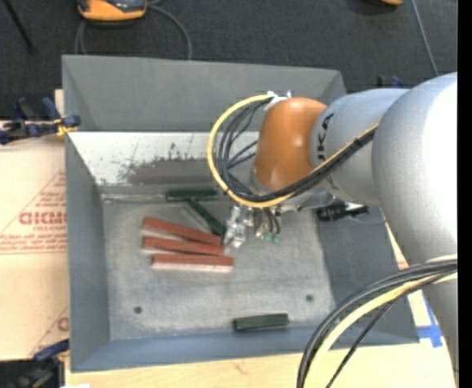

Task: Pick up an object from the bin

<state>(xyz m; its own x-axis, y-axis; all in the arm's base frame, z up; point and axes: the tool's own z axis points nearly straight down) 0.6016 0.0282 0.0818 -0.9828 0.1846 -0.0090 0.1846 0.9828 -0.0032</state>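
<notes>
Fingers (pixel 236 233) look spread, hovering at the right ends of three reddish-brown bars (pixel 183 246) midway in the bin (pixel 86 241) (stiff, light, likely slick), best pinched across the narrow width

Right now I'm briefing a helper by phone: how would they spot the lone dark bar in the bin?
Start at the grey bin, then its wall at the view's bottom. The dark bar lies flat beside that wall, alone, apart from the reddish bars mid-floor.
</notes>
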